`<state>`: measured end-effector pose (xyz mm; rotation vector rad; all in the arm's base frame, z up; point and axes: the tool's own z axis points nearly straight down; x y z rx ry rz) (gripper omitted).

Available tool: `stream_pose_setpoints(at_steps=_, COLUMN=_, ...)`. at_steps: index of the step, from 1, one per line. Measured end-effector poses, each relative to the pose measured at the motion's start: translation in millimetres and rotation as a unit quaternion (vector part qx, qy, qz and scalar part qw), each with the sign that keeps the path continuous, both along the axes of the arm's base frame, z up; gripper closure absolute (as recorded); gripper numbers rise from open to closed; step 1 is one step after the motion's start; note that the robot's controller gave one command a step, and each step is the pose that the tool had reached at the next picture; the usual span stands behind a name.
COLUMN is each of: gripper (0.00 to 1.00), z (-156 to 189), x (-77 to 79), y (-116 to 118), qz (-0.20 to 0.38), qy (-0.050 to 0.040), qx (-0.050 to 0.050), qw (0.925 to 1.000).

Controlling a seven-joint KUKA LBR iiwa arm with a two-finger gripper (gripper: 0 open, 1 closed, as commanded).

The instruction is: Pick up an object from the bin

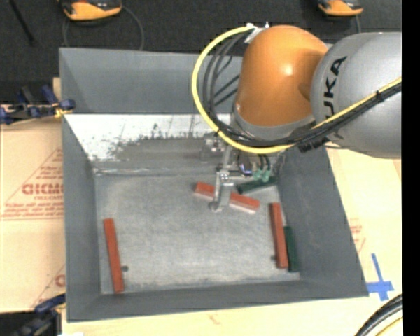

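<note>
The tool [220, 191] stands over the middle of a red bar [246, 203] lying toward the far side of the bin [168, 247]; whether it is open cannot be told. The bar looks light, stiff and smooth: grip across its narrow middle.

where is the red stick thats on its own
In the camera view the lone red stick lies lengthwise along the left wall of the bin, near its lower-left corner, well apart from the gripper and the red bar under it.

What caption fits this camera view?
Tool over the middle red bar in the grey bin; left red bar and right red bar lie along the walls.
</note>
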<state>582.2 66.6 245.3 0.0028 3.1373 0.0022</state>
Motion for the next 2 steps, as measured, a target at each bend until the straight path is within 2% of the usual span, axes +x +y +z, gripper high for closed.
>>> stream_pose_setpoints(at_steps=1, gripper=0.0, z=-119, x=31.9, y=-58, qz=0.01, qy=0.0034, qx=-0.002, qw=0.9999)
stream_pose_setpoints(at_steps=2, gripper=0.0, z=-178, x=50.4, y=-82, qz=0.007, qy=0.0021, qx=-0.002, qw=1.0)
